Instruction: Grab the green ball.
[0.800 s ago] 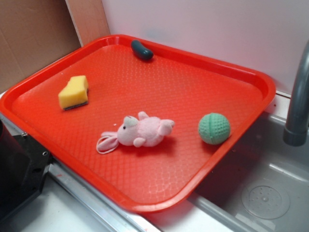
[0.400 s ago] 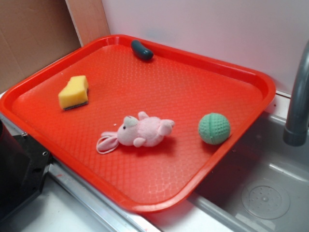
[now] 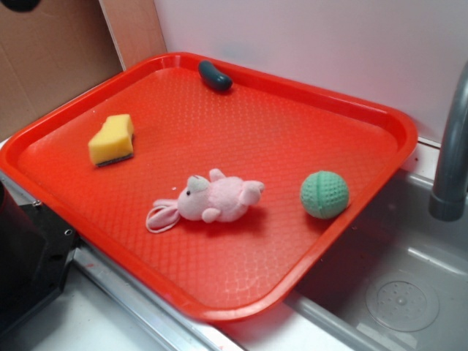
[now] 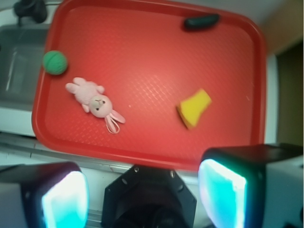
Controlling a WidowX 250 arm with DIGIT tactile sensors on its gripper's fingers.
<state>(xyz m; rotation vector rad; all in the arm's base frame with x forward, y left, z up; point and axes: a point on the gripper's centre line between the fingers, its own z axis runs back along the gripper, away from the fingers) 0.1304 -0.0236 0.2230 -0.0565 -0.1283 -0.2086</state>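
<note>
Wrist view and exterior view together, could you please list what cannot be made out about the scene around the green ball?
- Gripper: in the wrist view, the bottom edge cuts off the tips of its wide-apart jaws.
- Exterior view: only a dark sliver at the top left corner; the arm lies outside the frame.
- Green ball: its underside is hidden in both views.
- Faucet: cut off by the right edge in the exterior view.
- Yellow sponge: blurred in the wrist view.

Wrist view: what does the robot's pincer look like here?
The pincer shows two blocky fingers with dark casings and glowing cyan-white inner pads. Between them sits a black angular mount with small screws. No cables or markings are visible.
</note>
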